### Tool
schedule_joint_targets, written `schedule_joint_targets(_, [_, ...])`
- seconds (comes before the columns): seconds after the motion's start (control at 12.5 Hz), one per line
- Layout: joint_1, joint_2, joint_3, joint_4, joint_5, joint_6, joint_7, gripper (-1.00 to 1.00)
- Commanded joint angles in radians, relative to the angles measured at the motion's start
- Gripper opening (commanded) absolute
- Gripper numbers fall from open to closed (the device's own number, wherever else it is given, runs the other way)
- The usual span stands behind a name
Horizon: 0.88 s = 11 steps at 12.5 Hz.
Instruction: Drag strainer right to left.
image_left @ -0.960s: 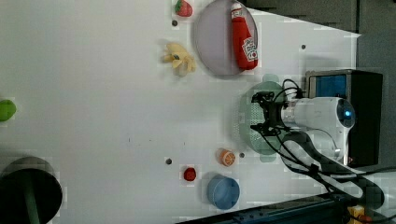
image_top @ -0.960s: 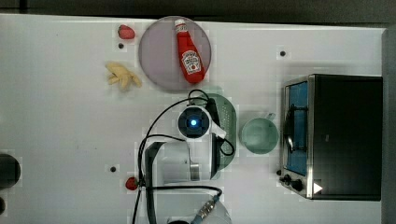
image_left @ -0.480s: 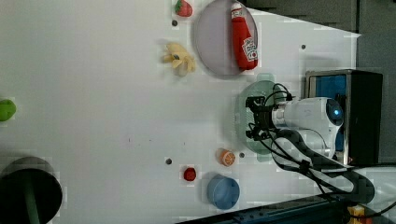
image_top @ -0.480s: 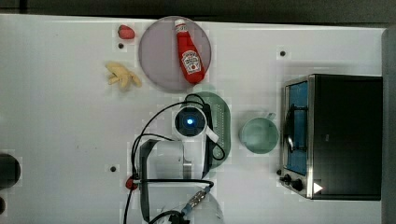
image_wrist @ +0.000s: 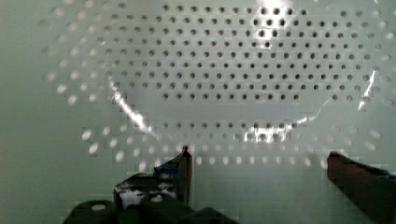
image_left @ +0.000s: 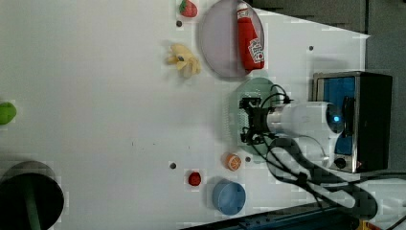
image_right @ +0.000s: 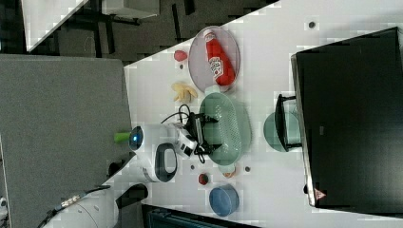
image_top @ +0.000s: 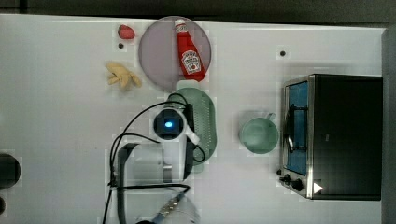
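1. The claw (image_wrist: 257, 163) is lowered into the bowl of the strainer (image_top: 205, 123), and in the wrist view its two dark fingers (image_wrist: 180, 170) stand well apart, with the perforated floor of the strainer visible between them; they clamp nothing.
2. Whether the fingertips touch the strainer's floor, I cannot tell.
3. In the right view the claw (image_right: 204, 135) reaches into the strainer (image_right: 228, 128) from the right view's left side.
4. The strainer is a pale green oval colander and lies near the middle of the white worktop (image_top: 60, 126). In the top view it is just below the grey-lilac plate (image_top: 161, 56) and well to the top view's left of the green cup (image_top: 259, 135).
5. Apart from the claw, the strainer has nothing in it.
6. On the plate lies a red ketchup bottle (image_top: 189, 53), with its white cap toward the far edge of the worktop.
7. The green cup looks empty and stands just beside the toaster oven (image_top: 336, 135), at the top view's right.
8. In the left view a blue bowl (image_left: 229, 196) sits near the lower edge, and I see nothing inside it.
9. Near this bowl are a small red piece (image_left: 194, 178) and an orange slice (image_left: 233, 161).
10. At the top view's left of the plate there are a yellow toy banana bunch (image_top: 122, 77) and a small red strawberry (image_top: 125, 31).
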<state>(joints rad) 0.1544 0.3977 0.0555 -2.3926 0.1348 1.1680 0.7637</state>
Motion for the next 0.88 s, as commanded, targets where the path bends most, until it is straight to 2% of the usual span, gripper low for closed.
schedule_joint_targets(0.08, [0.113, -0.012, 0.033, 0.018, -0.001, -0.015, 0.24, 1.0])
schedule_joint_targets(0.4, [0.195, 0.021, 0.039, 0.072, -0.001, -0.033, 0.329, 1.0])
schedule_joint_targets(0.88, [0.275, 0.105, 0.039, 0.214, 0.026, -0.076, 0.387, 1.0])
